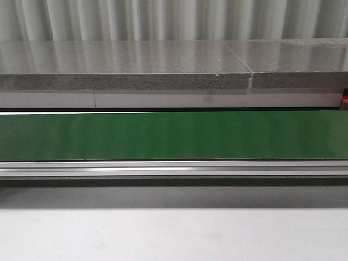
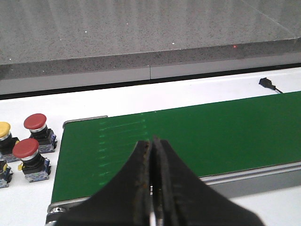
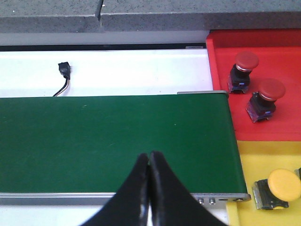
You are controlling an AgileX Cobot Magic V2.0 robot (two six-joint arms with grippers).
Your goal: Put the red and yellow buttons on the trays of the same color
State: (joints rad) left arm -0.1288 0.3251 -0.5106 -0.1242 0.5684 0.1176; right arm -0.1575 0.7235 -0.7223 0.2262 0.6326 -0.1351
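Observation:
In the left wrist view two red buttons and a yellow button stand on the white table beside the end of the green belt. My left gripper is shut and empty above the belt. In the right wrist view two red buttons stand on the red tray, and a yellow button stands on the yellow tray. My right gripper is shut and empty above the belt. Neither gripper shows in the front view.
The green belt runs across the front view, with a metal rail at its near side and a grey stone ledge behind. A small black plug with a wire lies on the white surface behind the belt.

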